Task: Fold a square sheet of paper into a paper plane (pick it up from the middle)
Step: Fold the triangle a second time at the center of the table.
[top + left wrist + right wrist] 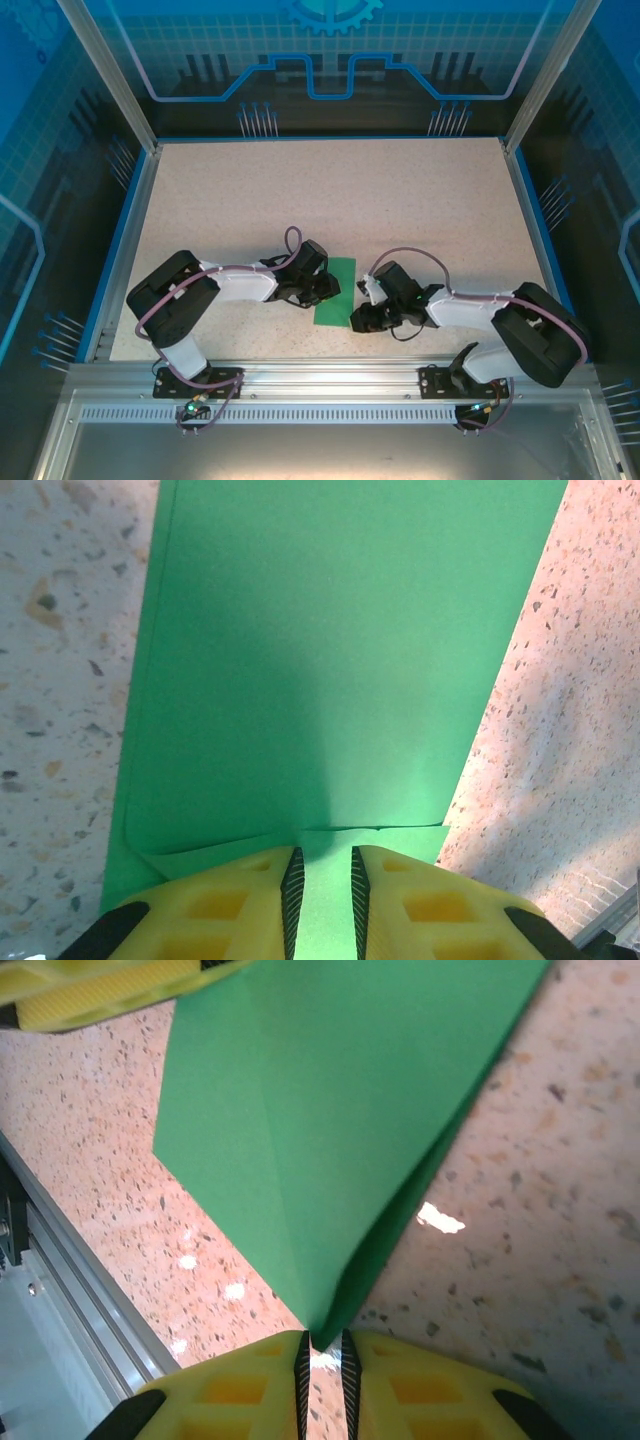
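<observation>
The square sheet of paper (pixel 338 278) lies folded into a narrow bright-green strip between my two grippers, near the table's front edge. My left gripper (pixel 326 291) rests over its left edge. In the left wrist view the yellow fingertips (pixel 324 852) stand a little apart, and the paper's (pixel 330 660) lower layer shows flat in the gap. My right gripper (pixel 360 318) is at the strip's near right corner. That raised corner of the paper (pixel 330 1110) points into the narrow gap of the right gripper (pixel 323 1338), and bare table shows between the pads.
The speckled table (pixel 330 190) stretches away behind the paper. An aluminium rail (pixel 320 375) runs along the front edge, close to the right gripper (pixel 70 1290). A finger of the left gripper (pixel 100 985) shows at the top of the right wrist view.
</observation>
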Robot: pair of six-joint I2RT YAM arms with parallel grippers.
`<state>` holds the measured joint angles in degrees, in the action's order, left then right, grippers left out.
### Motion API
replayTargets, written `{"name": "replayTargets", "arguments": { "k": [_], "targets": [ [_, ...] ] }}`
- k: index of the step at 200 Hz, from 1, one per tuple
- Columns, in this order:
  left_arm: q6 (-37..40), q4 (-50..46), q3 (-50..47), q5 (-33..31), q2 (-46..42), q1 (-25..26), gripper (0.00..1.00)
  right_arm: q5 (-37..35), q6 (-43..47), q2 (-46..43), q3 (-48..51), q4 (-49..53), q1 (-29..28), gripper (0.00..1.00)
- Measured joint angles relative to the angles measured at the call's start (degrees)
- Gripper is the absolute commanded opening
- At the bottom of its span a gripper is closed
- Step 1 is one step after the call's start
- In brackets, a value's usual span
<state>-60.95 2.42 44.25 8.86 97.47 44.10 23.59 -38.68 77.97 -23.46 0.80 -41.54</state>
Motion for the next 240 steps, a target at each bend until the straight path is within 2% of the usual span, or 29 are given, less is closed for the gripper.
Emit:
{"name": "replayTargets", "arguments": {
  "k": [33, 60, 102, 150, 240],
  "targets": [
    [0.0, 0.0, 0.0, 0.0, 0.0, 0.0, 0.26, -0.02, 0.04, -3.89, -1.38, 7.17, 0.02, 0.21],
    [0.0, 0.0, 0.0, 0.0, 0.0, 0.0, 0.26, -0.07, 0.04, -5.22, -5.46, 8.57, -0.02, 0.21],
    [0.0, 0.0, 0.0, 0.02, 0.0, 0.0, 0.26, -0.22, -0.94, 1.49, -10.51, 4.9, -0.24, 0.2],
    [-0.02, 0.02, 0.0, 0.0, 0.0, 0.0, 0.26, -0.7, -3.63, 10.12, -10.84, -0.68, -0.55, 0.18],
    [-0.02, 0.02, 0.0, 0.02, 0.0, 0.0, 0.26, -1.62, -2.86, 11.1, -8.13, -4.92, -0.79, 0.19]
  ]
}}
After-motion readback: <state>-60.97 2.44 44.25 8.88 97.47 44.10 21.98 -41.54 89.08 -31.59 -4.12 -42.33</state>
